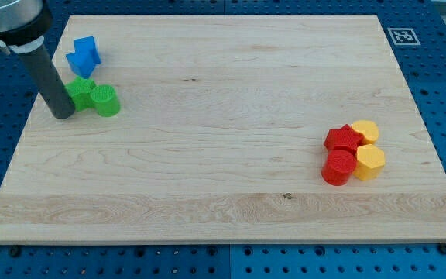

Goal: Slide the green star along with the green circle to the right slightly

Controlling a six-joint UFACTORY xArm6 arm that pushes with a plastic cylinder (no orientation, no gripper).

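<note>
My tip: my tip [63, 115] sits at 9 o'clock of the green star [80, 92], touching it; there is no gripper to spread or close.
Green pair: the star's left edge is hidden behind the rod; the green circle [105, 101] touches it at 3 o'clock.
Blue blocks [83, 56]: two, touching, just at 12 o'clock; shape hard to make out.
Counter [223, 155]: red and yellow blocks cluster at 4 o'clock, overlapping.
Rod: top cut off.
</note>
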